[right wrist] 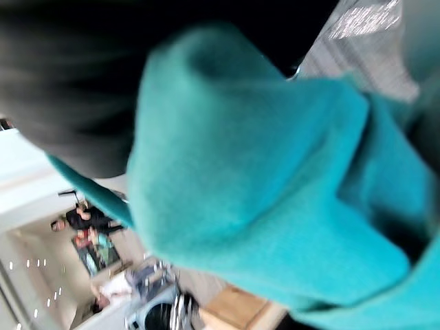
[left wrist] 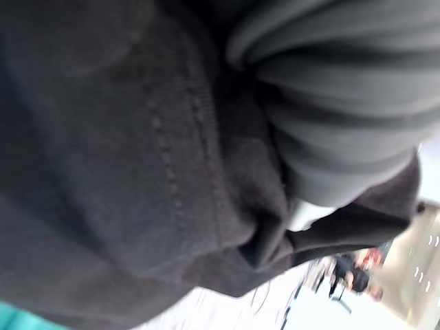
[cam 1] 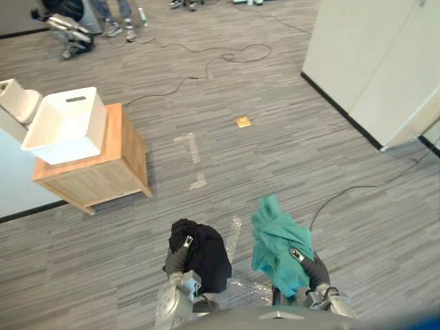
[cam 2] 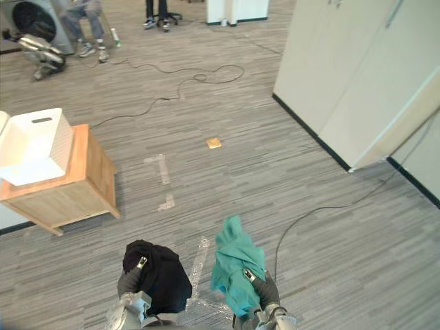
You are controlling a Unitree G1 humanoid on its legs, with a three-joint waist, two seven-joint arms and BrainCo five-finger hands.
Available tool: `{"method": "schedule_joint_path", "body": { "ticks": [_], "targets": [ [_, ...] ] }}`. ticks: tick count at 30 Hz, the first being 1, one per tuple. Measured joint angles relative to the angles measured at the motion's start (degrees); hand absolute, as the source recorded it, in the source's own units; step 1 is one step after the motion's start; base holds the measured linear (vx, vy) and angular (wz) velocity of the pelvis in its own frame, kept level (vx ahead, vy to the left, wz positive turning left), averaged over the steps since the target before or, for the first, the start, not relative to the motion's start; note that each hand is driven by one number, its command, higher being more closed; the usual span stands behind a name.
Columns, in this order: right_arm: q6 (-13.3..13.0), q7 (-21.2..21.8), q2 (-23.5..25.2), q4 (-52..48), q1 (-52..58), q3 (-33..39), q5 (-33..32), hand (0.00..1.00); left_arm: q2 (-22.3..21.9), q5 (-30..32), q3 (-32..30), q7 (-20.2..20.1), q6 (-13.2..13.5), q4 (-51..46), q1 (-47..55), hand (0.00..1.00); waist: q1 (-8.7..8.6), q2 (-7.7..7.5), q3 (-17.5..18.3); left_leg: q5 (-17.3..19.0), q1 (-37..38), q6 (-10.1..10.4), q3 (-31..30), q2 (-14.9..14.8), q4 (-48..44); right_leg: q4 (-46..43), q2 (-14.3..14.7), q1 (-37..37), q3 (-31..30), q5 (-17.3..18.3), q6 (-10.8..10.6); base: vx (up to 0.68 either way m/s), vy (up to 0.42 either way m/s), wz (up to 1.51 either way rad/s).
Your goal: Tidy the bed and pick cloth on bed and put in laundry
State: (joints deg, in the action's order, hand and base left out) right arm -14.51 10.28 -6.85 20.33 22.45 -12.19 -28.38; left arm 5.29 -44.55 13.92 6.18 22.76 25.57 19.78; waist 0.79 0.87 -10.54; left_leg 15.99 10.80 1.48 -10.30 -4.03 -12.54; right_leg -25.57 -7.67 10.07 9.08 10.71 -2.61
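Your two head views look steeply down from above at the grey striped carpet floor, sharing the white plastic basket on the low wooden cabinet at upper left. Each wrist view sits pressed close against its load: the left against crumpled black cloth, the right against bunched teal cloth.

Bright, even light; glare on the floor; wrist views perhaps shadowed
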Motion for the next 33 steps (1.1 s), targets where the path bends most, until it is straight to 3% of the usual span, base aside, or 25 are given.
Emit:
{"method": "schedule_joint_path", "body": {
  "ticks": [1,4,5,6,7,8,10,12,14,15,16,17,18,20,21,23,26,27,29,30,33],
  "targets": [
    [0.0,0.0,0.1,-0.8,0.0,-0.4,-0.5,1.0,-0.6,-1.7,-0.8,-1.1,-0.2,0.0,1.5,1.0,-0.06,-0.24,-0.1,0.0,-0.8,0.0,0.1,-0.1,-3.8,-0.9,-0.4,-1.5,1.5,2.1,0.8,0.2,-0.237,0.64],
    [-0.2,-0.7,-0.3,-1.6,0.1,-1.4,-0.5,1.0,-1.1,-5.4,-1.5,-4.2,-2.4,-0.4,3.8,1.0,-0.46,0.71,0.1,-1.0,-7.4,1.4,1.5,-1.6,-20.1,2.2,0.8,-6.1,5.2,3.2,1.8,0.2,-0.188,0.62],
    [-0.2,-1.0,-1.1,-3.3,0.1,-1.5,-0.2,1.0,-1.8,-5.5,-1.8,-5.8,-3.6,-1.6,5.0,1.0,-0.23,3.45,-0.4,-6.4,-14.1,1.5,5.7,-6.2,-34.7,6.7,4.4,-11.4,7.4,3.5,2.4,0.18,-0.156,0.42],
    [-0.2,-1.0,-1.1,-3.6,0.3,-1.5,-0.1,1.0,-1.9,-5.4,-2.0,-6.0,-3.8,-2.0,5.6,1.0,-0.07,4.34,-0.8,-9.9,-15.5,1.3,7.0,-7.5,-38.2,8.4,5.4,-13.2,7.4,3.5,2.8,0.21,-0.147,0.35],
    [-0.1,-0.9,-1.0,-3.6,0.4,-1.5,0.0,1.0,-2.0,-5.4,-2.4,-6.0,-4.0,-2.2,6.0,1.0,-0.01,4.24,-0.8,-14.0,-16.7,1.7,7.6,-8.2,-40.6,10.1,6.0,-15.1,7.3,3.2,3.3,0.27,-0.14,0.15],
    [0.0,-0.8,-0.8,-3.7,0.4,-1.2,0.1,1.0,-1.9,-5.4,-3.6,-6.1,-4.9,-2.5,5.8,1.0,0.39,2.48,-0.9,-17.6,-20.6,3.7,8.9,-8.0,-47.3,14.2,6.0,-19.1,7.1,2.6,4.3,0.27,-0.138,0.11],
    [0.0,-0.6,-1.5,-3.8,-0.1,-0.5,0.3,1.0,-2.0,-5.4,-3.6,-6.1,-5.8,-3.5,5.5,1.0,0.33,2.77,-1.0,-11.5,-23.4,3.0,11.3,-7.5,-49.3,15.8,5.8,-20.7,7.2,2.4,5.2,0.24,-0.082,0.01],
    [0.5,-0.5,-2.8,-5.2,-0.1,1.1,0.4,1.0,-2.1,-5.2,-3.6,-6.1,-6.3,-4.7,4.8,1.0,0.37,3.31,-1.2,-5.1,-26.0,2.8,17.6,-6.0,-42.8,18.5,4.9,-23.0,8.0,2.2,5.1,0.33,0.012,-0.05],
    [1.2,-0.7,-3.2,-6.5,0.3,1.8,0.4,1.0,-2.0,-5.2,-3.8,-6.0,-6.9,-4.8,3.9,1.0,0.04,2.94,-1.2,-3.9,-25.4,2.8,23.1,-3.2,-28.3,19.4,3.3,-25.3,9.6,1.8,4.0,0.37,0.062,0.22],
    [1.7,-1.0,-3.3,-7.7,1.0,2.5,0.4,1.0,-2.3,-5.1,-3.7,-5.9,-7.6,-4.9,3.2,1.0,-0.05,2.69,-1.3,-5.7,-24.2,2.3,26.4,-0.7,-15.7,20.1,2.4,-26.9,10.8,2.1,2.9,0.44,0.084,0.4],
    [1.7,-1.4,-3.4,-8.6,2.2,2.9,0.3,1.0,-2.5,-4.1,-3.6,-5.8,-8.0,-5.8,2.9,1.0,0.15,2.85,-1.2,-11.6,-22.5,1.3,28.2,1.3,-3.3,20.2,2.1,-28.4,11.0,2.9,0.9,0.44,0.093,0.37],
    [1.7,-1.5,-3.3,-8.9,2.5,2.9,0.3,1.0,-2.3,-3.9,-3.4,-5.8,-8.1,-6.6,3.1,1.0,0.3,2.88,-1.2,-16.7,-21.7,-0.1,28.5,2.0,0.9,20.2,2.1,-29.4,10.8,3.5,-0.1,0.51,0.127,0.28],
    [1.8,-1.7,-2.8,-8.2,2.3,2.9,0.3,1.0,-1.6,-3.3,-3.2,-5.8,-8.2,-6.4,3.2,1.0,0.6,1.66,-0.8,-19.6,-19.0,-7.6,28.5,4.5,3.6,20.2,1.0,-31.1,10.5,4.1,-1.1,0.41,0.106,0.4],
    [1.6,-1.7,-1.9,-8.3,1.5,2.8,0.3,1.0,-1.4,-3.1,-3.2,-5.8,-8.0,-6.2,2.5,1.0,0.3,-0.1,-0.4,-18.4,-18.8,-8.4,28.4,6.3,4.0,19.5,-0.4,-30.9,9.2,2.9,-2.2,0.39,0.114,0.28],
    [1.7,-1.7,-1.6,-8.3,0.7,2.8,0.4,1.0,-1.5,-3.0,-3.2,-5.8,-7.9,-6.3,1.7,1.0,0.94,-0.74,-0.9,-16.7,-19.1,-9.2,28.7,6.3,2.6,19.2,-1.0,-30.8,8.5,1.5,-2.8,0.4,0.131,-0.02],
    [1.7,-1.6,-1.5,-8.4,0.1,3.1,0.4,1.0,-1.8,-3.0,-3.2,-5.8,-7.8,-6.4,1.2,1.0,1.87,-0.89,-1.0,-13.9,-18.0,-9.2,28.9,6.3,1.3,15.7,-1.7,-30.4,7.5,-0.3,-4.7,0.34,0.104,-0.04],
    [1.9,-1.5,-0.9,-8.9,0.0,3.5,0.4,1.0,-1.2,-1.9,-3.4,-5.6,-7.3,-7.1,1.5,1.0,1.76,-2.15,-1.1,-9.0,-12.8,-8.5,28.5,8.2,1.8,-7.6,-7.0,-22.9,6.8,-2.1,-6.9,0.28,0.101,-0.01],
    [1.9,-1.5,-0.8,-8.8,0.1,3.2,0.5,1.0,-0.2,-0.8,-3.3,-5.0,-7.2,-7.9,2.1,1.0,1.74,-3.07,-0.8,-7.2,-11.0,-8.6,28.0,9.7,2.3,-20.8,-10.4,-16.9,5.3,-5.1,-6.7,0.24,0.082,-0.06],
    [2.0,-1.4,-0.7,-8.7,0.4,2.1,0.6,1.0,0.4,0.8,-3.0,-3.4,-7.0,-8.3,2.3,1.0,0.5,-3.26,-0.9,-5.8,-8.3,-8.6,26.3,10.1,2.4,-33.5,-11.8,-9.4,3.9,-2.2,-5.2,0.3,0.083,0.3],
    [2.0,-1.4,-0.4,-8.8,0.9,1.9,0.7,1.0,0.8,0.8,-3.0,-3.1,-6.6,-8.4,2.2,1.0,-0.53,-2.66,-1.1,-5.5,-6.2,-8.9,24.7,9.8,3.0,-35.8,-11.2,-6.0,4.5,0.1,-4.3,0.31,0.068,0.53],
    [2.3,-1.4,-0.4,-8.8,2.7,-0.2,0.7,1.0,1.0,0.8,-3.2,-0.8,-5.8,-8.5,1.4,1.0,-1.51,-2.41,-1.5,-4.8,-0.6,-8.3,21.9,9.1,5.3,-29.5,-8.8,-0.6,5.2,4.1,-2.8,0.39,-0.002,0.62]
  ]
}}
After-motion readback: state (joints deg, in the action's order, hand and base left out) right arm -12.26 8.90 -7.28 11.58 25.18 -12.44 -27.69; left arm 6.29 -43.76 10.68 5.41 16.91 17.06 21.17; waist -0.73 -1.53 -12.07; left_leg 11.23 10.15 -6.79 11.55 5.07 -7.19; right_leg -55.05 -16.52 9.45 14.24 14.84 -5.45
